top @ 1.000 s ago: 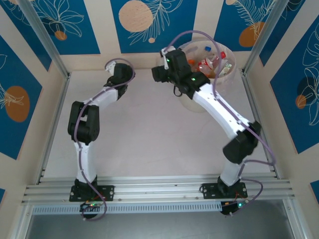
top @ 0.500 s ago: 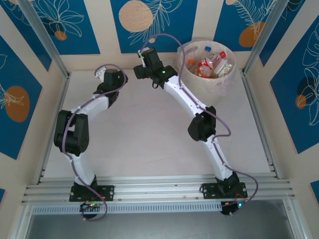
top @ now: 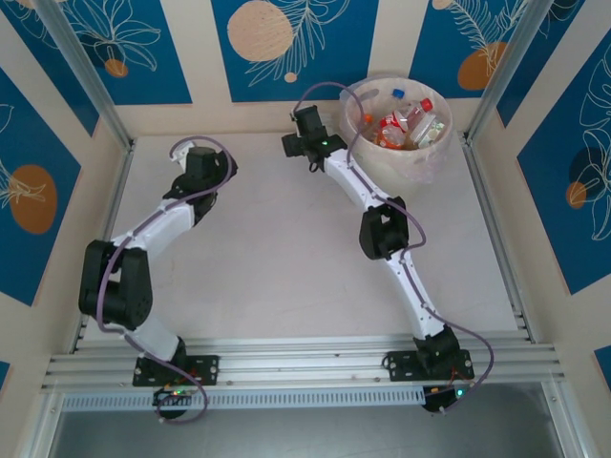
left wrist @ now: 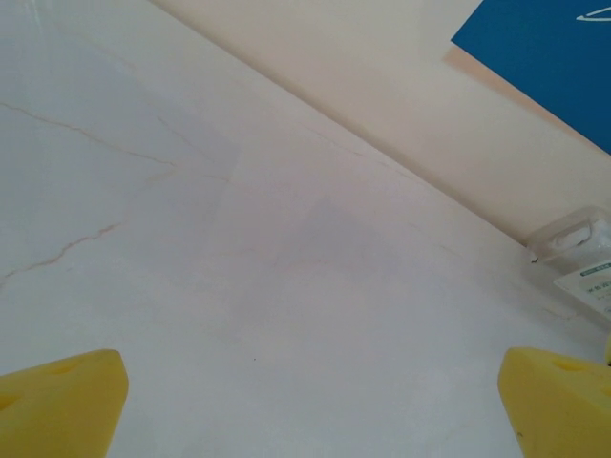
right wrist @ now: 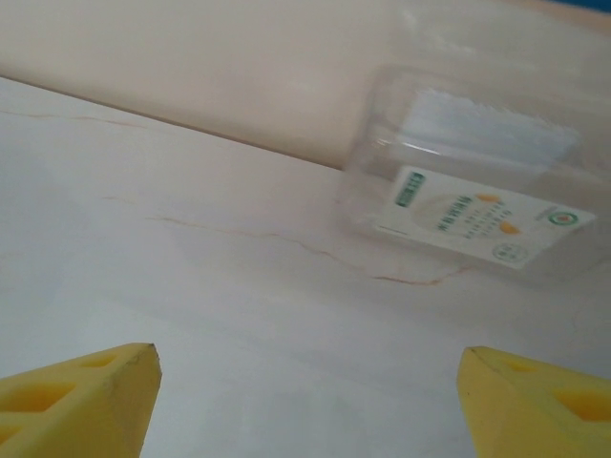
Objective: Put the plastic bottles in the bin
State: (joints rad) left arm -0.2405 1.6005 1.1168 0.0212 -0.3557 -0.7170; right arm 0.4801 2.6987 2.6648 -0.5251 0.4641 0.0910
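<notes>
Clearly, the small clear plastic bottles (top: 401, 124) with red and orange labels and coloured caps lie together inside the large round cream-white bin (top: 349, 113). The bin stands at about 1 o'clock on the pale marbled surface (top: 286, 248), close to the far wall. We see a clear plastic liner (top: 434, 157) folded over its rim.

The right gripper (right wrist: 305, 405) is at about 12 o'clock, just beside the bin on its 9 o'clock side and outside it. Its yellow fingers (right wrist: 81, 396) stand wide apart and hold nothing; between them we see the bare surface. In the right wrist view a clear, boxy plastic container with a white printed label (right wrist: 468, 205) lies at about 1 o'clock ahead of the fingers, against the foot of the cream wall (right wrist: 191, 57). It is not one of the bottles.

The left gripper (left wrist: 305, 410) is at about 11 o'clock on the surface, well apart from the bin. Its yellow fingers (left wrist: 57, 405) are also spread wide and hold nothing. In the left wrist view a clear labelled container (left wrist: 573, 239) shows at the 3 o'clock edge, near the wall.
</notes>
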